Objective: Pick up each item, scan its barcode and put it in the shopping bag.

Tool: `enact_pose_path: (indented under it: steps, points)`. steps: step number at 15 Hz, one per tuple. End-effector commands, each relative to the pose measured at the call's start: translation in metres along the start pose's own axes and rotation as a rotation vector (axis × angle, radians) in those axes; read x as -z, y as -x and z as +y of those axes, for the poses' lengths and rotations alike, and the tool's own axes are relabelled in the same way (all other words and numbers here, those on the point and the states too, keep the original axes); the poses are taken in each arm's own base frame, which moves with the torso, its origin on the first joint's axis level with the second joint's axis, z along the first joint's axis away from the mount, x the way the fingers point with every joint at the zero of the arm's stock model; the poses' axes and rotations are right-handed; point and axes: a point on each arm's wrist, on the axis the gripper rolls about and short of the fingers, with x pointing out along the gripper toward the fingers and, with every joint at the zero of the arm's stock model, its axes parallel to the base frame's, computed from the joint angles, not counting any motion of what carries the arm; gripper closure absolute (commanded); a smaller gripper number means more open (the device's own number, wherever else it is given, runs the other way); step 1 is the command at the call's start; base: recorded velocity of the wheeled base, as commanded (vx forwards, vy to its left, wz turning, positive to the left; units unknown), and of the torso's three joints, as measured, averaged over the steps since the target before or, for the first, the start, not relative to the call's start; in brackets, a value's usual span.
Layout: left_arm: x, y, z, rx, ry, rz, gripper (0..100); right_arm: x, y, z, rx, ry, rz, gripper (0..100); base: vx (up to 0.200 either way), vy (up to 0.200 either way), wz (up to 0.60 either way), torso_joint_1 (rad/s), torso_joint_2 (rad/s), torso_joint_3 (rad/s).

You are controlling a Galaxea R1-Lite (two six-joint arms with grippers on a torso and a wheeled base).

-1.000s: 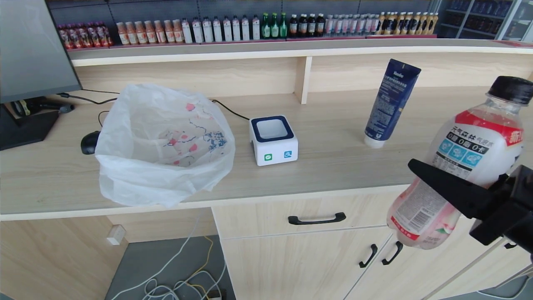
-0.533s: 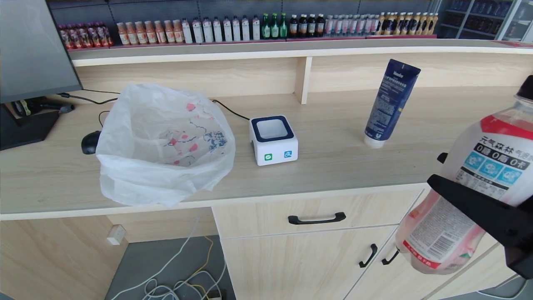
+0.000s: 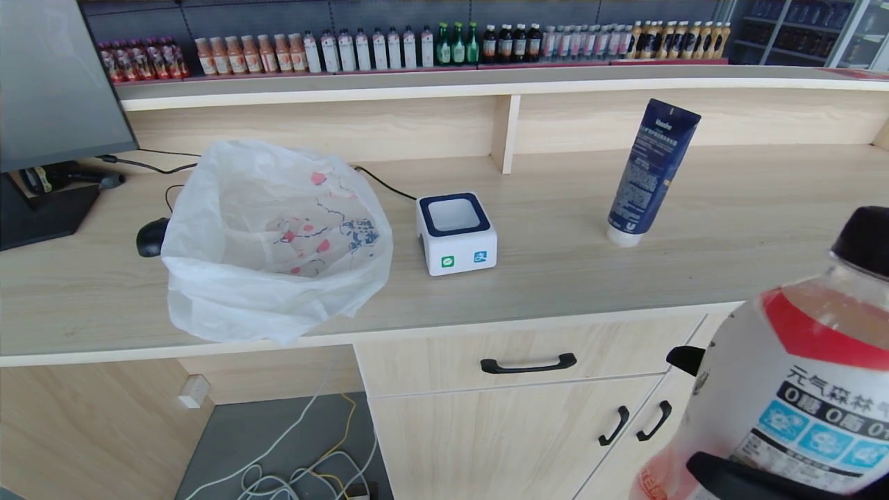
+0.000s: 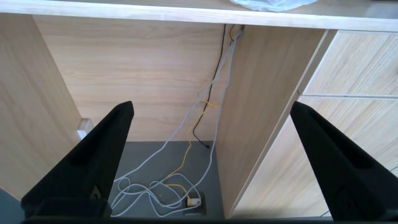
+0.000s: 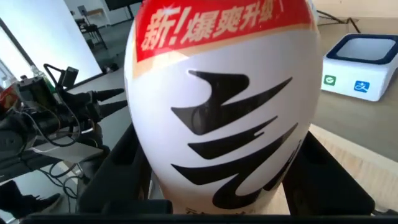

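The task is sitting in its early part, as I judge it. The shopping bag [image 3: 274,236] is standing open on the left of the worktop [image 3: 555,278], and nothing appears to be lying inside it, though its printed plastic is making that hard to confirm. The first item, a drink bottle [image 3: 799,375], is being held in the air past the worktop's near edge at the near right, in front of the cabinet doors and well apart from the scanner [image 3: 456,234], which is sitting just right of the bag. So the scan and the drop into the bag are both remaining for this bottle. A dark blue tube [image 3: 651,170] is standing on its cap farther back on the right, untouched and waiting for all three steps.

The right end effector [image 5: 224,171] is pinching the bottle, with a black finger pressing on each side of its body. The left end effector [image 4: 211,162] is hanging with its fingers spread wide and nothing between them, slightly above the worktop's height, in front of its edge and facing the open bay where cables are trailing.

The bottle is showing a black cap [image 3: 865,239], a clear neck with pale pink drink, and a white label with a red band on top. Its barcode is not showing from here.
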Motion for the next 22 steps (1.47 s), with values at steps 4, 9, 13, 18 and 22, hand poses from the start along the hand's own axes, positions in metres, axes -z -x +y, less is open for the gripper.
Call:
enact_pose_path:
  steps: [4, 9, 13, 18, 22]
  points:
    - [0.000, 0.000, 0.000, 0.000, 0.000, 0.000, 0, 0.019, -0.024, 0.020, -0.147, -0.117, 0.111, 100, 0.000, 0.000, 0.00, 0.000, 0.00, 0.000]
    - [0.000, 0.000, 0.000, 0.000, 0.000, 0.000, 0, 0.012, -0.042, 0.042, -0.270, -0.310, 0.090, 100, 0.000, 0.000, 0.00, 0.000, 0.00, 0.000]
    - [0.000, 0.000, 0.000, 0.000, 0.000, 0.000, 0, 0.001, -0.065, 0.047, -0.365, -0.405, 0.089, 100, 0.000, 0.000, 0.00, 0.000, 0.00, 0.000]
    - [0.000, 0.000, 0.000, 0.000, 0.000, 0.000, 0, -0.005, -0.100, 0.049, -0.390, -0.448, 0.015, 100, 0.000, 0.000, 0.00, 0.000, 0.00, 0.000]
    - [0.000, 0.000, 0.000, 0.000, 0.000, 0.000, 0, 0.002, -0.113, 0.049, -0.422, -0.445, 0.001, 100, 0.000, 0.000, 0.00, 0.000, 0.00, 0.000]
